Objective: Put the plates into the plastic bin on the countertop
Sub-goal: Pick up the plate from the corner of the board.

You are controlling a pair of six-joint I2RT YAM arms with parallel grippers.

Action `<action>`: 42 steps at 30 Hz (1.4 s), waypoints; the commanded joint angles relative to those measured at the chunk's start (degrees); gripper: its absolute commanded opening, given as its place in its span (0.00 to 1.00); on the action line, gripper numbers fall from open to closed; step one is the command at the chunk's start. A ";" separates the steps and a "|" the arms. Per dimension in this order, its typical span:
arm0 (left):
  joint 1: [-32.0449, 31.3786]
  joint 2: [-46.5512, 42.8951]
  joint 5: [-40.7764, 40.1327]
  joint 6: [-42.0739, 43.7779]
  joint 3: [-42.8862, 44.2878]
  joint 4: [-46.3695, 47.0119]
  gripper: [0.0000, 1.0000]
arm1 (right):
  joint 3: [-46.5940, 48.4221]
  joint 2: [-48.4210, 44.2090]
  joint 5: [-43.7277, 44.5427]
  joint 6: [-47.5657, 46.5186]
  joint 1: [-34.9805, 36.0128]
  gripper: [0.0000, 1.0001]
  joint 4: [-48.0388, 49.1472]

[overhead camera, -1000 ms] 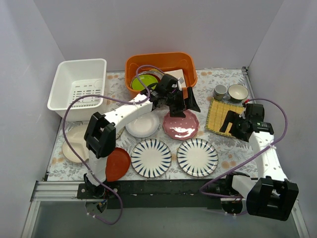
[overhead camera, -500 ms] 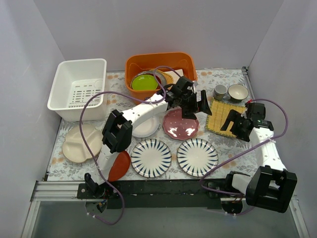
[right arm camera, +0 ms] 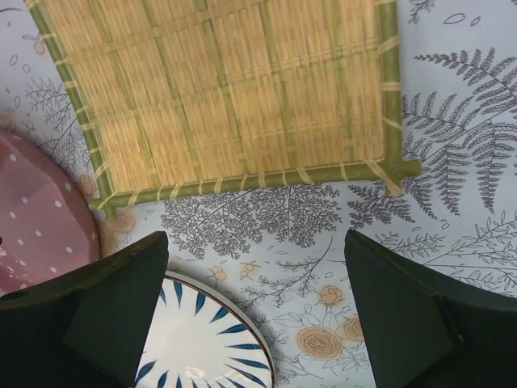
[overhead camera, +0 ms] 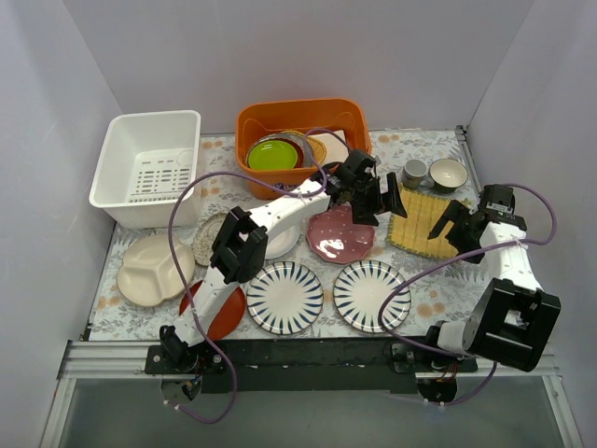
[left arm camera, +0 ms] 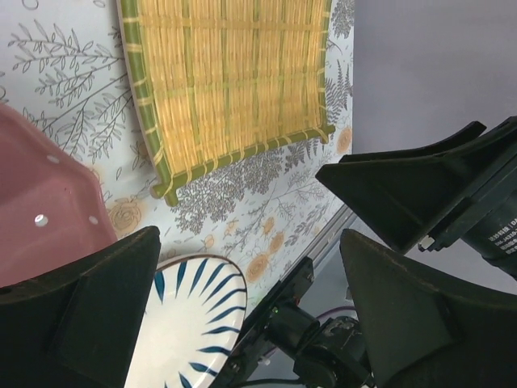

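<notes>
Your left gripper, wide open and empty, had moved toward 3 o'clock, just beyond the scalloped pink plate. Your right gripper, equally open, faced the woven mat. The smooth white bin stood at 10 o'clock.

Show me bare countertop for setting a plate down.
Bare countertop lies right of the rightmost striped plate, below the woven mat; a strip sits between the white bin and orange tub. Plates crowd the centre.

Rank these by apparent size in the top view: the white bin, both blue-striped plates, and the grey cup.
1. white bin, clearly the largest.
2. left striped plate and right striped plate: they look alike, so a tie.
3. grey cup, the smallest.
</notes>
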 commanded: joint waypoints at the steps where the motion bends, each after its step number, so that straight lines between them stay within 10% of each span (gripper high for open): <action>1: -0.97 1.80 -1.16 -1.40 4.31 0.02 0.93 | 4.42 3.27 -2.54 1.93 -3.86 0.97 -0.62; 24: -2.29 6.81 0.85 -2.99 5.63 2.48 0.92 | 6.63 11.80 3.87 1.31 -12.58 0.96 -0.54; 42: -2.91 3.65 2.35 -3.16 -0.87 7.93 0.93 | -10.42 7.85 -9.31 7.11 -17.67 0.85 16.42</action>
